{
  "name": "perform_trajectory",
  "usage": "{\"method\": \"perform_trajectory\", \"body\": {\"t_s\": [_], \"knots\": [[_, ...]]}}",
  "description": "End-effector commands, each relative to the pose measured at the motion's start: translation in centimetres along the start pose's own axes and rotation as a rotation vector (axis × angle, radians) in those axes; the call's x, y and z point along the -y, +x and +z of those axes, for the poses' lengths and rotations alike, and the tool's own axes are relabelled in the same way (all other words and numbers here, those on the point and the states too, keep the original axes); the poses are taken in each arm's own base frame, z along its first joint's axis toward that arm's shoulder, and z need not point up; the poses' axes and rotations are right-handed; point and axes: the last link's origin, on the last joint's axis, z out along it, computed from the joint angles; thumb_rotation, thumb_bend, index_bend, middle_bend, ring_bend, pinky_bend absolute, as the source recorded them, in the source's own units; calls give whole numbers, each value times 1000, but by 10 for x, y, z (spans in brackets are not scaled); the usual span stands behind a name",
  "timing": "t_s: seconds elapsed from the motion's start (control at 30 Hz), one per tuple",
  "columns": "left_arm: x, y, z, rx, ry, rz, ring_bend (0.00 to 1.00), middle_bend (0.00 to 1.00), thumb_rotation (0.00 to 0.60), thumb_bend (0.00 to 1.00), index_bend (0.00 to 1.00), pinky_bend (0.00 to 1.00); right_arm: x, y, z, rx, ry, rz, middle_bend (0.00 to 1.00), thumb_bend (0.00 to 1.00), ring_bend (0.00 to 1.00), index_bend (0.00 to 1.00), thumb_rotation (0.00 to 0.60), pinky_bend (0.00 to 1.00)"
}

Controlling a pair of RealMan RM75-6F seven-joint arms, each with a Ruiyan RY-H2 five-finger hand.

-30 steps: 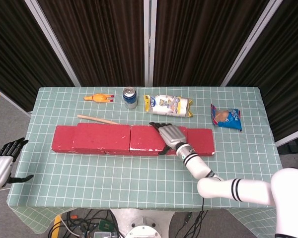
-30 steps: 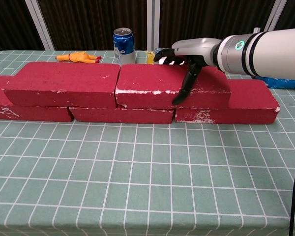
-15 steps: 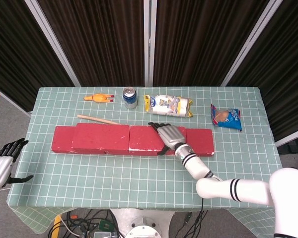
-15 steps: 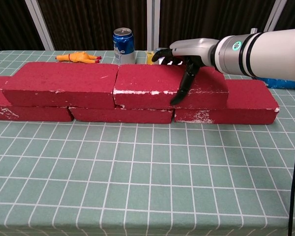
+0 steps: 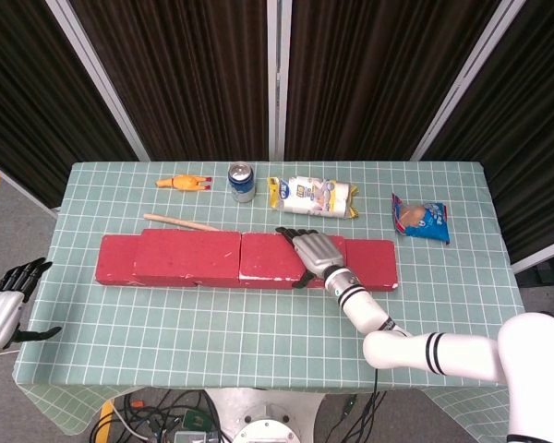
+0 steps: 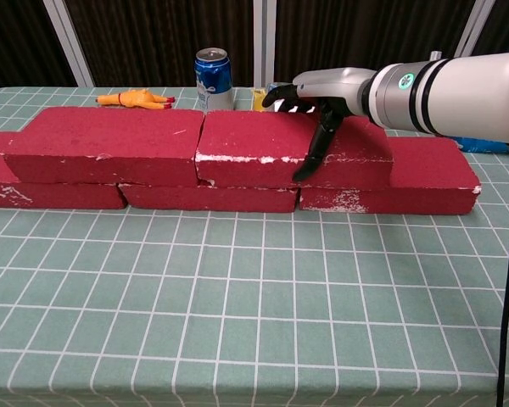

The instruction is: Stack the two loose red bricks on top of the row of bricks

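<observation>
Right hand (image 6: 322,93) on rough, chalk-flecked red upper brick (image 6: 293,148), dark thumb over its front face; left hand (image 5: 5,306) open off desk edge

The near half of the table (image 5: 212,323) is left open across its width. The middle is barred by the two-layer brick wall (image 6: 110,144), on whose right upper brick (image 6: 263,144) the right hand (image 6: 318,93) is laid. Behind it, passage is narrowed by a stick (image 5: 180,222), toy chicken (image 5: 183,183), can (image 5: 242,182) and two snack bags (image 5: 311,196).
</observation>
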Motion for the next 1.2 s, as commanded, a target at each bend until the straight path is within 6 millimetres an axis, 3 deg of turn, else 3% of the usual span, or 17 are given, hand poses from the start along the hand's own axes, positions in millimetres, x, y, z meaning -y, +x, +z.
{"method": "perform_trajectory", "body": {"t_s": [0.03,1.2], "knots": [[0,0,0,1,0,0,0,0,600,0,7,0,0,0,0,0,-1,-1,189,88,158,74,600,226],[3,-1,0,10,4,-10,0,0,600,0,7,0,4,1,6,1,23,-21,178,89,150,73,600,191]]}}
